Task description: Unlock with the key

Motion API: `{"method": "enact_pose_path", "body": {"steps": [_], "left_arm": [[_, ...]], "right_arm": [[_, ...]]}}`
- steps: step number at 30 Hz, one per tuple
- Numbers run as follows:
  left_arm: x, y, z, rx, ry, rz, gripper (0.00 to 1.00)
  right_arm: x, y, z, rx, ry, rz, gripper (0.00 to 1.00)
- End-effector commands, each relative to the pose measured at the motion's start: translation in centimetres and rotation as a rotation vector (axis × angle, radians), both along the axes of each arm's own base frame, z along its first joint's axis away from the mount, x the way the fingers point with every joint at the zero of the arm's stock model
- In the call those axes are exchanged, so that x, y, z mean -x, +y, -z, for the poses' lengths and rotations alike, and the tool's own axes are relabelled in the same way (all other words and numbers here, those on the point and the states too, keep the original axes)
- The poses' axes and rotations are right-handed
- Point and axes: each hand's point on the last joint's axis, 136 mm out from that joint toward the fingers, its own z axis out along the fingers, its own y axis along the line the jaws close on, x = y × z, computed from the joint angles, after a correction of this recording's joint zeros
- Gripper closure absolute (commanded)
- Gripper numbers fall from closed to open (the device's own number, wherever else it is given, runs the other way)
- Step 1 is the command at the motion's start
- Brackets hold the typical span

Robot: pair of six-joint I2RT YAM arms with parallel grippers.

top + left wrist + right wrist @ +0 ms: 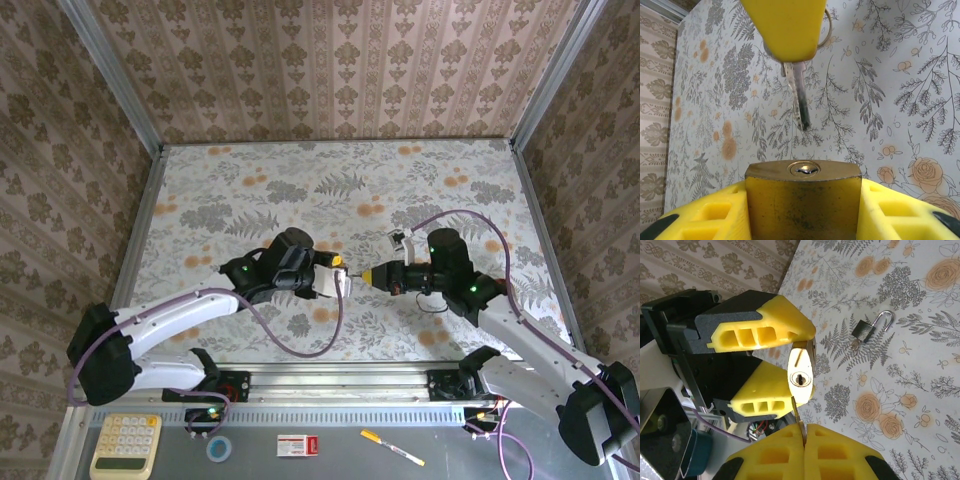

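Right pincer (804,435) clamps the key (800,102), tip just short of the brass padlock (803,205) gripped by left pincer (807,360), mid-surface (250,180), edges well away.

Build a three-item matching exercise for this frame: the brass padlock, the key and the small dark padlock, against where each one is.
Things:
1. brass padlock
2. key
3. small dark padlock

Places:
A. lying on the table
B. clamped in the right gripper, tip short of the keyhole
C. clamped in the left gripper

Pairs: 1-C, 2-B, 3-A.
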Motion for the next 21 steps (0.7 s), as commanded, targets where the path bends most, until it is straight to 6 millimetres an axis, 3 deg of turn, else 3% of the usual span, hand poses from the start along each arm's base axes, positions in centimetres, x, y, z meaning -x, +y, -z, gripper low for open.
{"method": "enact_pose_path", "body": {"steps": [1,21], "left_arm": [[-0.9,-1.5,-3.2,0.078,-0.077,0.004,0.93],[-0.4,-2.3,-3.9,0.107,-0.061,0.013,0.94]], "right_arm": [[0.0,0.3,-0.9,-0.038,-0.028,0.000,1.00],[-0.7,0.6,0.5,-0.010,-0.010,0.019,1.00]]}}
